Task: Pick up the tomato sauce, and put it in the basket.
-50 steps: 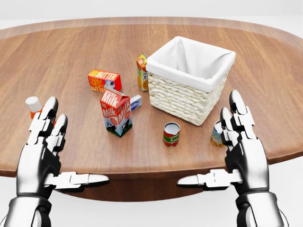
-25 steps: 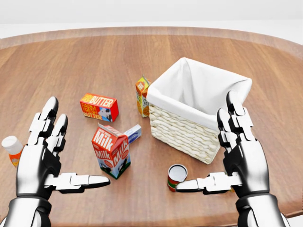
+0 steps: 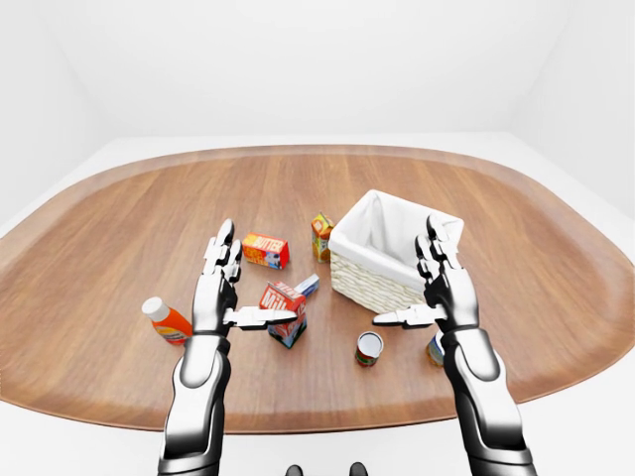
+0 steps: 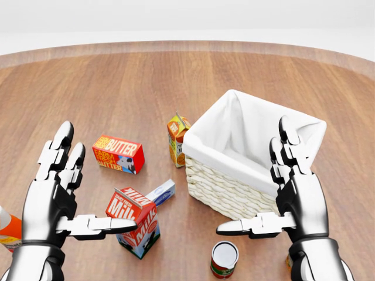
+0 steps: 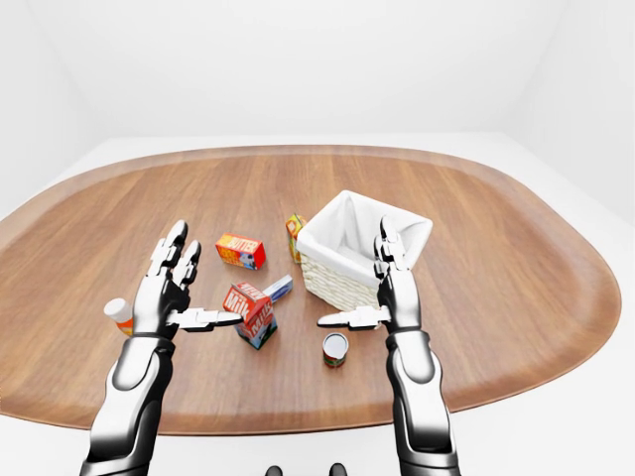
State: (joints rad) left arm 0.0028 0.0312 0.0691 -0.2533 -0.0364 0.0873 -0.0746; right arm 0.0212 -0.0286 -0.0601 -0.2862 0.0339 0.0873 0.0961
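The tomato sauce (image 4: 224, 259) is a small red and green can with a pale top, standing on the wooden table at the bottom of the head view. The wicker basket (image 4: 222, 190) with a white cloth lining stands just above and right of it. My right hand (image 4: 258, 181) hovers open over the can's right side, its thumb pointing left above the can. My left hand (image 4: 94, 181) is open at the left, thumb over a milk carton (image 4: 136, 225). Neither hand holds anything.
A butter box (image 4: 118, 154), an orange juice carton (image 4: 177, 136) and a small blue and white box (image 4: 161, 192) lie left of the basket. An orange bottle (image 3: 166, 320) stands far left. Another can (image 3: 435, 349) sits behind my right wrist.
The camera has moved in over the table: everything slid down the head view and the near table edge left it. Both hands keep their open pose.
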